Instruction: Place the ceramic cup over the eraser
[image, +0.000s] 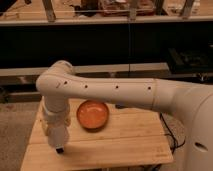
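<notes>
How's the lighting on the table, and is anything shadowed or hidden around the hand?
Camera view: warm, dim light; the wooden table is evenly lit while the shelving behind is nearly black. The arm throws a soft shadow on the boards beside the hand, low at the table's front left. The orange dish shows a mild sheen. The whole frame is soft; the arm hides the table behind it.

A white arm, marked along its upper link by a row of small dark dots, is shown above a pale, light-brown wooden table with a plank grain. The gripper, set low near the table's left front, is seen above a small black object on the table. An orange dish with a darker rim is shown. A dark-blue eraser is partly seen behind it. The background shelving is rendered in black.
</notes>
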